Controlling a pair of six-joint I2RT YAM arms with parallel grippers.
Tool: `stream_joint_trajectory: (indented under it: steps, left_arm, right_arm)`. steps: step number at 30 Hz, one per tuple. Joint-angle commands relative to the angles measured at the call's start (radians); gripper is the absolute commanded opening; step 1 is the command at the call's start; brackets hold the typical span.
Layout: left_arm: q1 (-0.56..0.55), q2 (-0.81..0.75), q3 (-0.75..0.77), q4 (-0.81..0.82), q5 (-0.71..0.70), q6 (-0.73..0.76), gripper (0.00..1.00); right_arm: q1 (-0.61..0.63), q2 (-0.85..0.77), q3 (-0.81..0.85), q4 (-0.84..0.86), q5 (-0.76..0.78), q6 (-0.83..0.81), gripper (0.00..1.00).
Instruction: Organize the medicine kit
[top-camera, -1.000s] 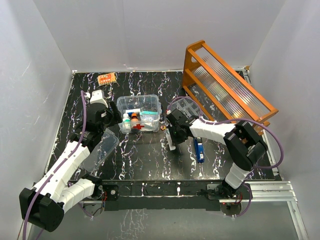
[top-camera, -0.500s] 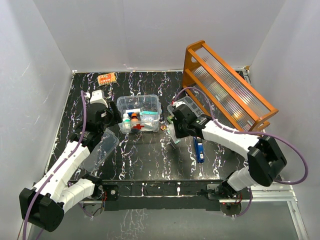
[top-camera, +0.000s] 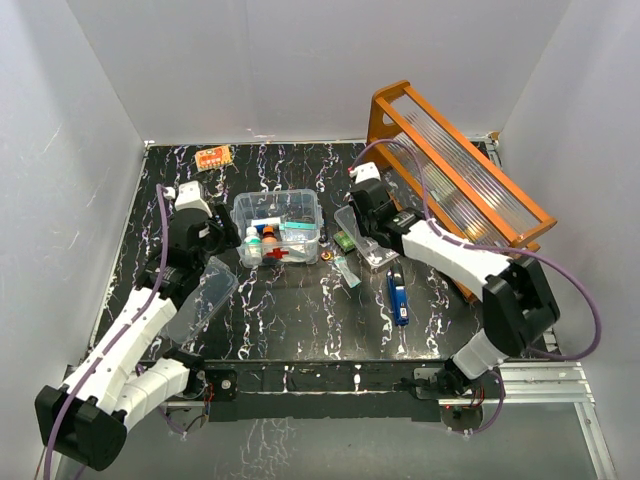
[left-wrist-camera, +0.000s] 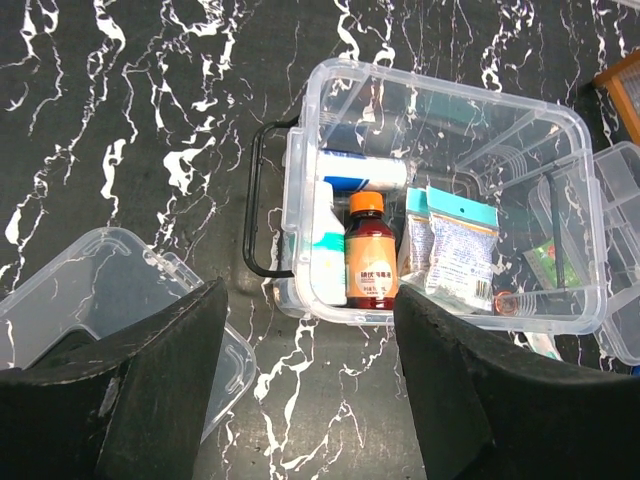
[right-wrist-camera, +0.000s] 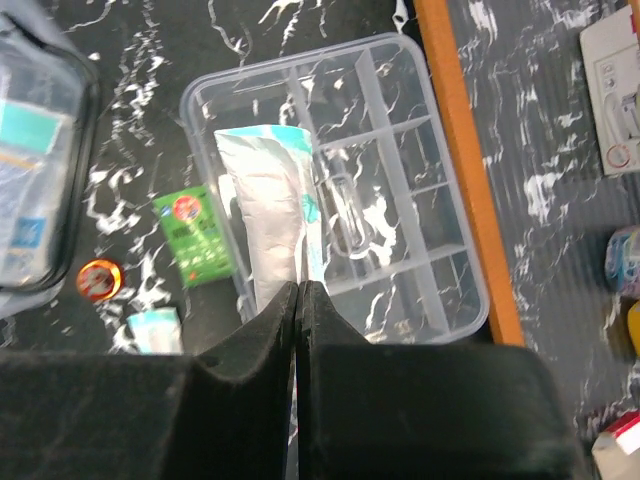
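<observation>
Overhead view of a black marbled tabletop (top-camera: 300, 320). The medicine kit (top-camera: 300, 205), a clear box with a red cross, sits open in the middle toward the back. It holds a brown bottle (left-wrist-camera: 368, 255) and some packets. Its clear lid (top-camera: 200, 298) lies flat to the near left. The left claw (left-wrist-camera: 308, 295) hovers above the kit's handle end, jaws wide and empty. The right claw (right-wrist-camera: 298, 290) is closed on a white and teal packet, over a clear divided tray (right-wrist-camera: 440, 250) just right of the kit. The packet (right-wrist-camera: 265, 200) hangs above the tray. A green sachet (right-wrist-camera: 190, 235), an orange cap (right-wrist-camera: 98, 280) and a small teal pack (right-wrist-camera: 155, 330) lie loose between tray and kit. The step seems to be gathering these strays into the tray. To do it well, the right claw should keep its jaws shut until the packet is lowered into the tray. It should then release the packet in the tray and lift clear of the dividers.
</observation>
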Motion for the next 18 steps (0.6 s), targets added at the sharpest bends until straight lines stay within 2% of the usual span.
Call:
stream_joint_trajectory:
  steps: [1, 9, 18]
  left_arm:
    - [0.004, -0.063, 0.008, -0.011, -0.06, 0.011, 0.66]
    - [0.004, -0.089, -0.01, -0.011, -0.065, 0.011, 0.67]
    - [0.004, -0.087, -0.011, -0.008, -0.05, 0.01, 0.68]
  right_arm:
    - [-0.031, 0.084, 0.075, 0.112, 0.052, -0.123, 0.0]
    - [-0.083, 0.242, 0.15, 0.118, -0.075, -0.192, 0.0]
    - [-0.102, 0.327, 0.167, 0.081, -0.151, -0.186, 0.0]
